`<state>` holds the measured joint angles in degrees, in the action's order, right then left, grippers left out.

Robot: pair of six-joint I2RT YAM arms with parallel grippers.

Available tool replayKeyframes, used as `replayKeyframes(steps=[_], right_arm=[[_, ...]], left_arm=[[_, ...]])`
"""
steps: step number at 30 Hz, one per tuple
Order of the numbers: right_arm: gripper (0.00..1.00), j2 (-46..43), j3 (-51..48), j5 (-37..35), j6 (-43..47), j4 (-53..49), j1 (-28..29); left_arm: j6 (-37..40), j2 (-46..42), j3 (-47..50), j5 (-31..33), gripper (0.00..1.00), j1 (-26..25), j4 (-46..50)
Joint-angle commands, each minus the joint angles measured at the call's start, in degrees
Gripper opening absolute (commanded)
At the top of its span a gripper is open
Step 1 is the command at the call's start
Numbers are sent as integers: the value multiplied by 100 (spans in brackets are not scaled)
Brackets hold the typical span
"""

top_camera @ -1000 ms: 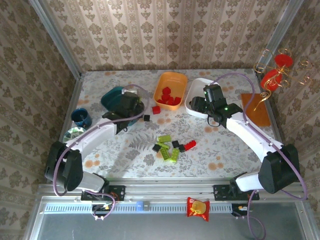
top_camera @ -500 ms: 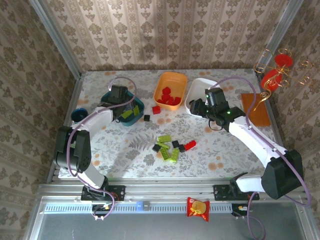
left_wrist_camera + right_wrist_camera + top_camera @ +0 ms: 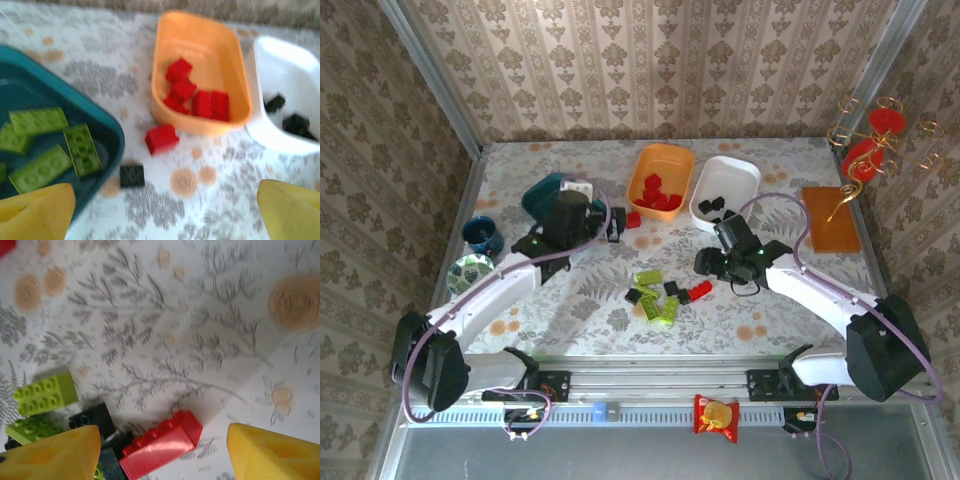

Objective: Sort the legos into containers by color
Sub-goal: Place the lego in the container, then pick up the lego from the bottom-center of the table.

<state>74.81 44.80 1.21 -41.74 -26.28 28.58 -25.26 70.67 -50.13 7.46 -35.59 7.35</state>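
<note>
The legos (image 3: 660, 308), small plastic building bricks in red, lime green and black, are partly sorted and partly loose. A cluster of lime green, black and red pieces is gathered at the middle of the floral-patterned bench (image 3: 770, 325). At its right edge a long red brick (image 3: 160, 442) lies flat, just beside a black piece and near a lime green block (image 3: 45, 392).

The right claw (image 3: 162, 440) is held low over this long red brick. Its 2 yellow fingers (image 3: 272, 450) are spread apart, 1 on each side of the brick. A gap is seen on both sides, so nothing is gripped.

Farther back, 3 rounded rectangular plastic containers are lined up. In the dark teal tub (image 3: 35, 85) at least 4 lime green bricks are seen. Several red bricks are held in the orange tub (image 3: 200, 30), and 3 black ones in the white tub (image 3: 285, 60). A loose red brick (image 3: 161, 138) rests on the bench just in front of the orange tub. A loose black brick (image 3: 132, 176) lies just beside the teal tub's wall.

The left claw (image 3: 165, 200) is spread wide and is empty, and it is held above the bench by the teal tub's corner.

A small dark blue cup (image 3: 482, 235) and a small green patterned dish (image 3: 470, 268) stand near the bench's left edge.
</note>
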Motion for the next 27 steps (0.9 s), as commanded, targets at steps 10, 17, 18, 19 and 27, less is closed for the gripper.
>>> replayKeyframes(steps=[10,17,18,19,27], right_arm=[[70,447,-169,417,-1278,-109,172],[62,1089,-103,512,-1468,241,113],[60,1142,-95,545,-1475,306,104],[57,1195,-85,559,-1482,338,105],[31,1086,-104,489,-1320,264,-83]], left_arm=[[-257,-321,1187,-74,100,-544,118],[-169,-387,1183,-4,100,-571,148],[-141,-395,1173,8,100,-571,171],[-121,-397,1164,17,100,-571,201],[-91,-476,1163,86,100,-566,348]])
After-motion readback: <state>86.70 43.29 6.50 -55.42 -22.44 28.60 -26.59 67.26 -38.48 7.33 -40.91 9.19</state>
